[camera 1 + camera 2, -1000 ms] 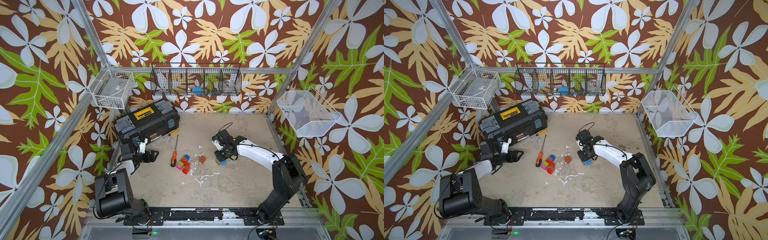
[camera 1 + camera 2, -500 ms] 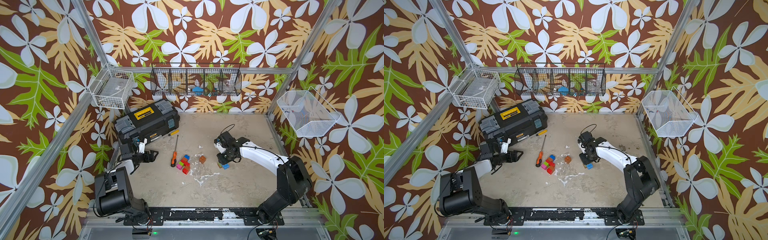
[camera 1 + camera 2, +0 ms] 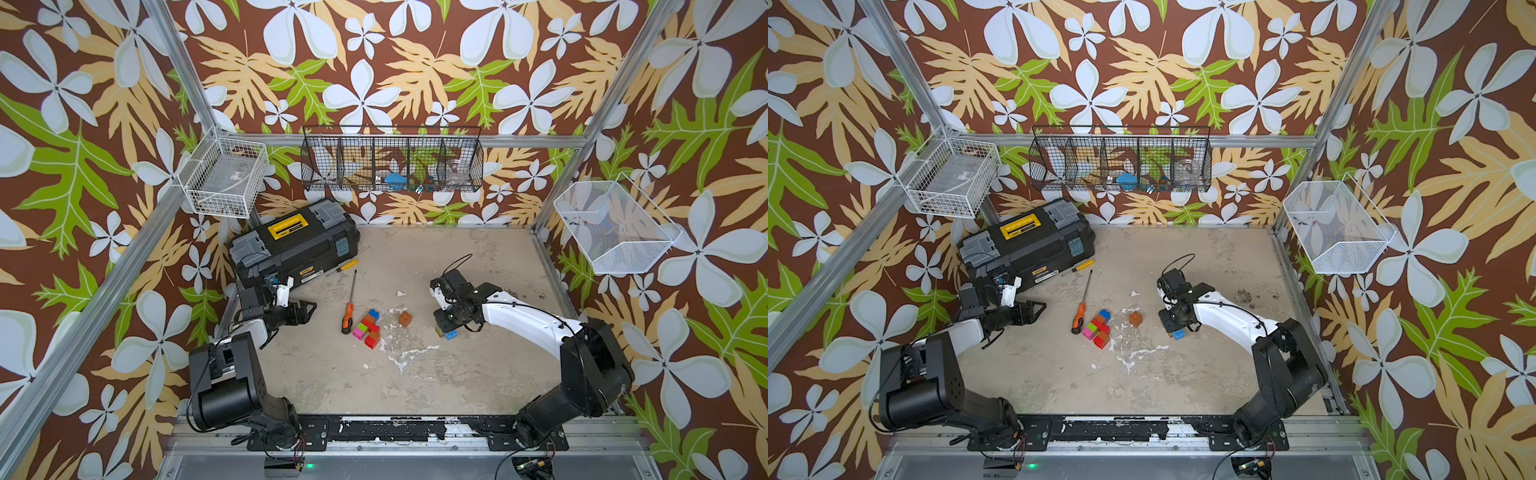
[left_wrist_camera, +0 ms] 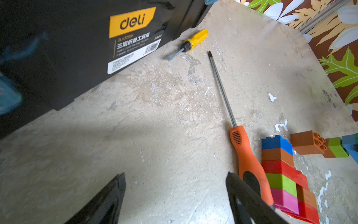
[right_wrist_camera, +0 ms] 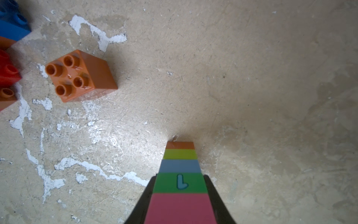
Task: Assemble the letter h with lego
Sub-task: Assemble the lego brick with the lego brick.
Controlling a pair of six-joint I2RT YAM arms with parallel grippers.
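Observation:
My right gripper point(image 5: 180, 177) is shut on a striped lego column point(image 5: 180, 166) of pink, green, blue, light green and orange bricks. The column's orange end points down, close to the floor. In both top views the column point(image 3: 449, 333) point(image 3: 1178, 333) shows under the right gripper point(image 3: 446, 326) point(image 3: 1176, 324), right of centre. A loose orange brick point(image 3: 404, 318) point(image 5: 79, 75) stands studs up to its left. Further left lies a joined lego cluster point(image 3: 368, 328) point(image 4: 284, 174) of blue, orange, red, green and pink bricks. My left gripper point(image 3: 309, 309) point(image 4: 175, 174) is open and empty, left of the cluster.
An orange-handled screwdriver point(image 3: 348, 318) point(image 4: 249, 164) lies between the left gripper and the cluster. A yellow-handled screwdriver point(image 3: 347, 266) lies beside the black toolbox point(image 3: 295, 245) at the back left. Wire baskets point(image 3: 390, 164) hang on the walls.
The right arm has carried the striped column toward the front. The left arm and the bricks on the floor have not moved.

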